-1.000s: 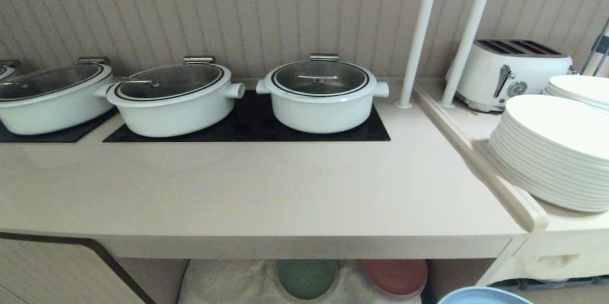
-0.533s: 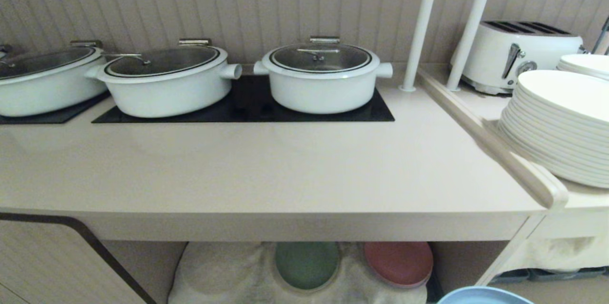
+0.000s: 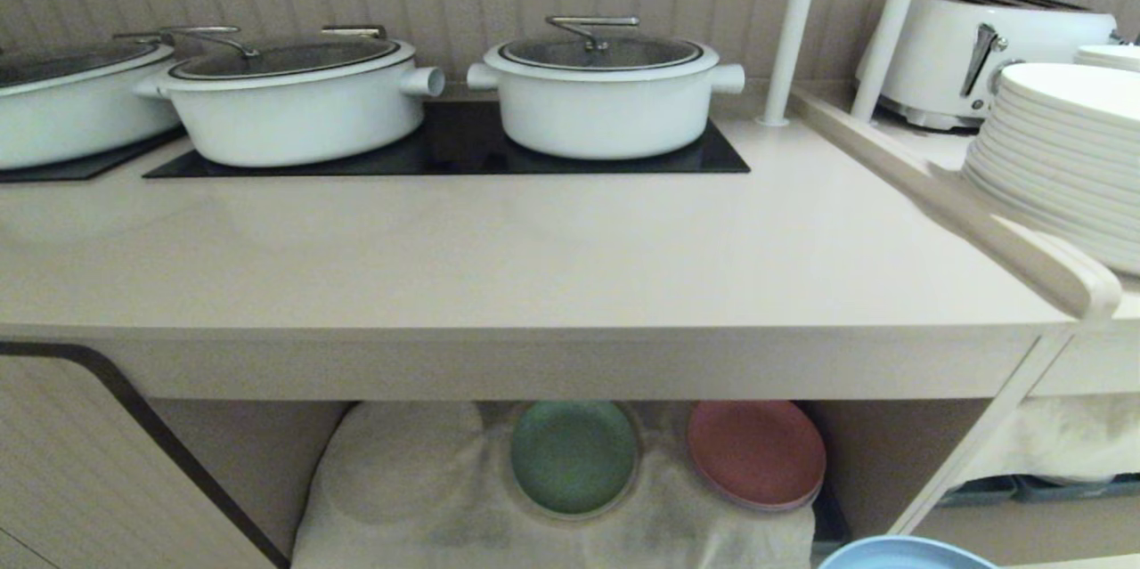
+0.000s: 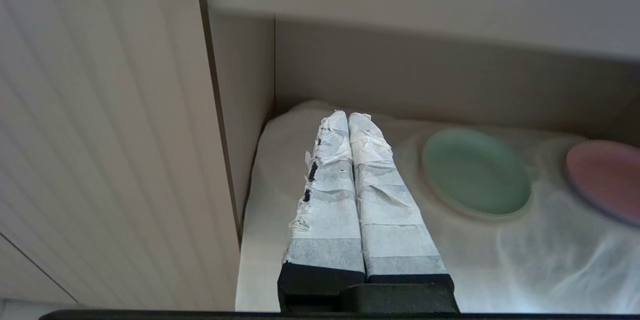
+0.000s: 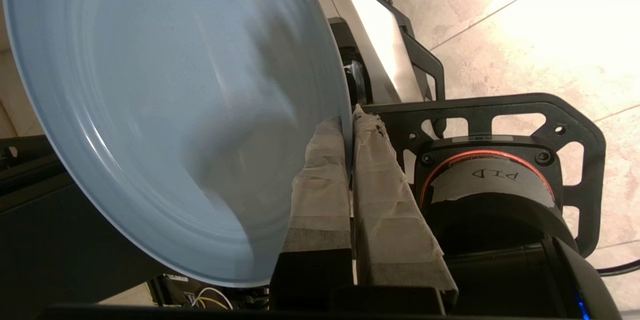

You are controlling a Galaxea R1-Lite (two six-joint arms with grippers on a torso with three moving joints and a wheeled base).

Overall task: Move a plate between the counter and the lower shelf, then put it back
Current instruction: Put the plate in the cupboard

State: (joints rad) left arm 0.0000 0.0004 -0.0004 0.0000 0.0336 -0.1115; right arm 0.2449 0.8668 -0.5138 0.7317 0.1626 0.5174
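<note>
Two pincers: right pincer (image 5: 349,122) clamps plate (image 5: 165,109) rim; left pincer (image 4: 348,118) clenched, empty.

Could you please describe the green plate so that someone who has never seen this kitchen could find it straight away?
Under the long beige counter with the white pots is the lower shelf, an open niche floored with wrinkly white cloth. The green plate lies flat there, near the middle, sunk in a round hollow of the cloth. Its neighbour to the right is a same-sized pink plate; only this one is green.
</note>
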